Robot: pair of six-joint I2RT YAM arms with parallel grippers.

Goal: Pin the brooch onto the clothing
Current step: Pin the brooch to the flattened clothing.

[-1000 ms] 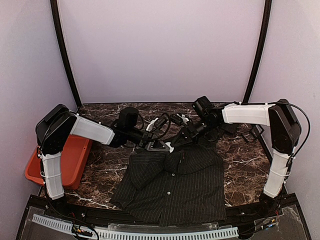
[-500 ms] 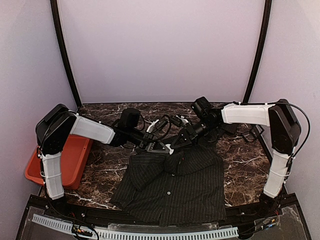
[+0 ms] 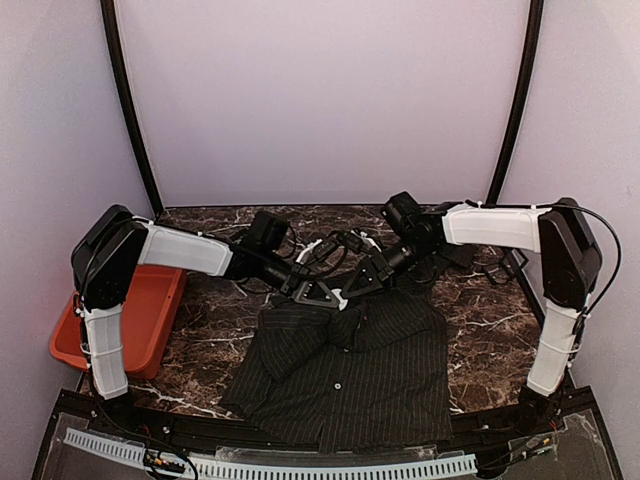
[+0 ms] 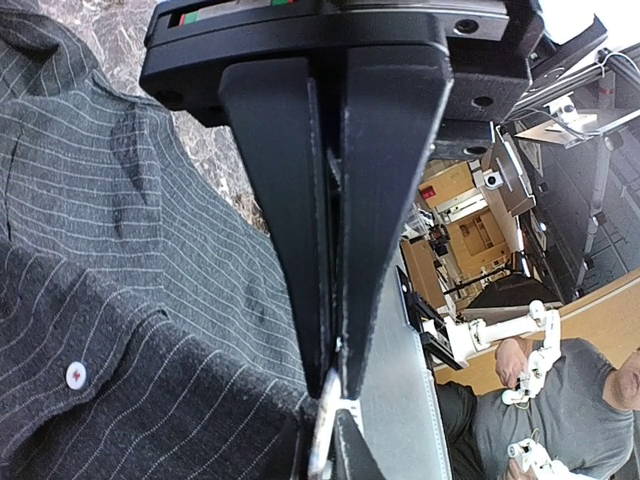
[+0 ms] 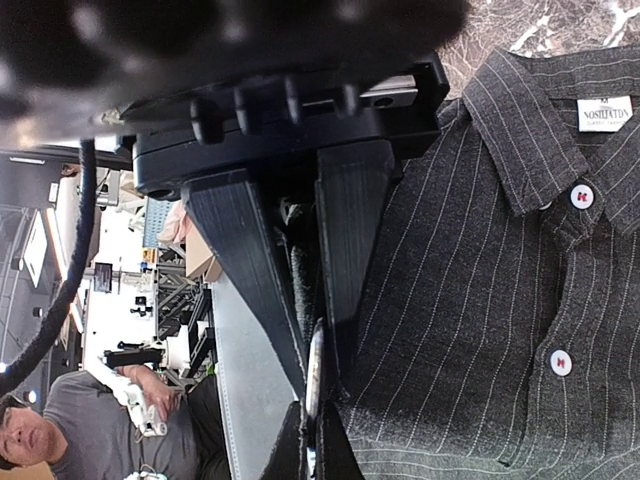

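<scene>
Top external view: dark marble table (image 3: 480,300), pale lilac walls (image 3: 320,100), red bin (image 3: 150,320) at left, and the shirt (image 3: 350,370) spread flat near centre. The left arm (image 3: 190,255) and right arm (image 3: 490,228) reach inward, meeting over the collar (image 5: 520,130). The left gripper (image 4: 333,380) is clamped on the silver brooch (image 4: 320,440), and the right gripper (image 5: 315,400) is pinching it too.
</scene>
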